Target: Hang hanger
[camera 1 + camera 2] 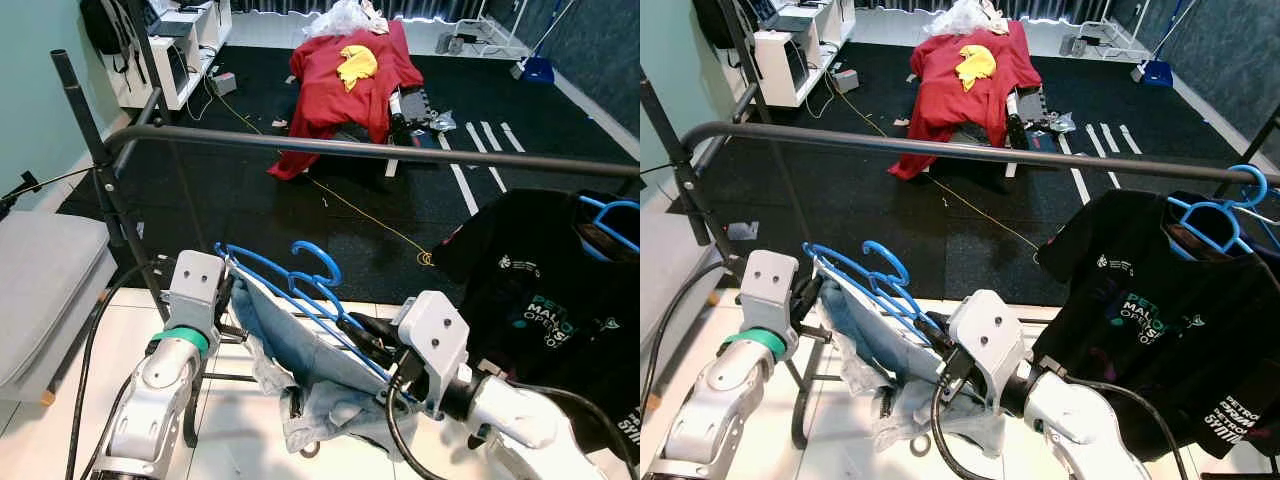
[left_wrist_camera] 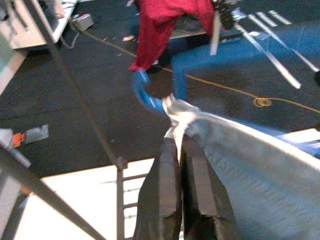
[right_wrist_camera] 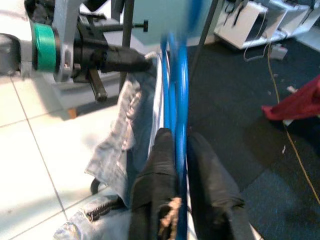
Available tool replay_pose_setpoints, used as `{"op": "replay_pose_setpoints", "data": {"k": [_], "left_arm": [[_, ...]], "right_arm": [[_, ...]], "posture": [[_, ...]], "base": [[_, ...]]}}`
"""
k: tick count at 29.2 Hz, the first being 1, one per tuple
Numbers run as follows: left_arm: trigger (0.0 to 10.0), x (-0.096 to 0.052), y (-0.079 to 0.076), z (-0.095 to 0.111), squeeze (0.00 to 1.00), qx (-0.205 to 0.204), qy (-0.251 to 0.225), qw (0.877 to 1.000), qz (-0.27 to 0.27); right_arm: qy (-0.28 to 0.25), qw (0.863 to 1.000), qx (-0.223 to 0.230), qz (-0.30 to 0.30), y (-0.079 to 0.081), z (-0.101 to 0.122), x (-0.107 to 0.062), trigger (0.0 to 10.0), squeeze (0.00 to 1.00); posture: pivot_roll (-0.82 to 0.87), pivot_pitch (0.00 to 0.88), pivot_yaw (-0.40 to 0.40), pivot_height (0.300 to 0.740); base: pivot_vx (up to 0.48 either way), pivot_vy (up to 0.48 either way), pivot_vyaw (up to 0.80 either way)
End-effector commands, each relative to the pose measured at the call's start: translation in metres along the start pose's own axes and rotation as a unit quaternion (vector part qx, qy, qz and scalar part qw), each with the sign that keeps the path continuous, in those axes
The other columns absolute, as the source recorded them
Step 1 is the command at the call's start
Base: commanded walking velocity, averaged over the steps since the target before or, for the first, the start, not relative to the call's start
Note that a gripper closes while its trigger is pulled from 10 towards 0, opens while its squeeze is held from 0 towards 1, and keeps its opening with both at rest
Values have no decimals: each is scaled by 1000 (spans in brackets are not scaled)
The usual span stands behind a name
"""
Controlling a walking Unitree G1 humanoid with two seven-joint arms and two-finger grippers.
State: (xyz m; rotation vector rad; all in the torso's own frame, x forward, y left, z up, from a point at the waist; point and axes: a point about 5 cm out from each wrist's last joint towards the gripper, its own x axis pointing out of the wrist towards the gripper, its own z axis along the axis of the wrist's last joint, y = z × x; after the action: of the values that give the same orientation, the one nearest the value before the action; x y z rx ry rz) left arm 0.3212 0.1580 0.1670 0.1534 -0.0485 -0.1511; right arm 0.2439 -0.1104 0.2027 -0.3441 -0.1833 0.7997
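**Lifting the loaded hanger to the rail**

From the head views, we hold the blue plastic hanger (image 1: 290, 285) draped with pale denim cloth (image 1: 300, 350) below the dark metal rail (image 1: 350, 148). The hook must rise and clear the rail's near edge; open rail lies left of the hung black T-shirt (image 1: 1150, 320).

In the left wrist view, our left gripper (image 2: 181, 145) is pinched onto the cloth's end.

In the right wrist view, our right gripper (image 3: 177, 140) clamps the hanger's wires.

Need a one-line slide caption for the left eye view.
Both end effectors hold a blue hanger draped with a denim garment below the clothes rail.
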Motion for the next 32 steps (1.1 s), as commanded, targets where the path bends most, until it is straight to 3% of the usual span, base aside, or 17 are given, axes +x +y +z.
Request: {"op": "replay_pose_setpoints", "data": {"k": [1,6,7,9,10,22,25,29,32], "left_arm": [[0,1,-4,0,0,4,-4,1000,-8],[0,2,-6,1,0,3,-7,1000,-11],[0,2,-7,2,0,2,-9,1000,-13],[0,2,-7,2,0,2,-9,1000,-13],[0,2,-8,2,0,0,-10,1000,-16],[0,2,-11,9,0,-11,-22,999,-21],[0,6,-11,26,0,-36,-54,998,-13],[0,7,-13,52,0,-63,-109,992,-25],[0,3,-17,78,0,-103,-163,979,-67]], "right_arm": [[-5,1000,1,-1,0,0,-1,10000,1000],[-5,1000,2,-3,0,0,-1,10000,1000],[-5,1000,1,-5,-1,0,-1,10000,784],[-5,1000,1,-5,-1,0,-1,10000,784],[-4,1000,-1,-8,-1,-1,-1,10000,0],[-4,1000,-2,-14,-2,-5,1,10000,0],[24,1000,2,-17,1,-27,-5,10000,0],[53,996,56,-44,5,-54,-16,10000,0],[61,982,146,-105,-2,-75,-29,10000,0]], "posture": [[-121,134,54,740],[-124,135,56,740],[-123,136,55,740],[-123,136,55,740],[-122,136,55,740],[-117,139,50,740],[-119,140,48,740],[-120,142,50,740],[-120,143,52,740]], "base": [[0,0,0],[0,0,0],[0,0,0],[0,0,0],[0,0,0],[0,0,0],[0,0,0],[0,0,0],[0,0,0]]}}
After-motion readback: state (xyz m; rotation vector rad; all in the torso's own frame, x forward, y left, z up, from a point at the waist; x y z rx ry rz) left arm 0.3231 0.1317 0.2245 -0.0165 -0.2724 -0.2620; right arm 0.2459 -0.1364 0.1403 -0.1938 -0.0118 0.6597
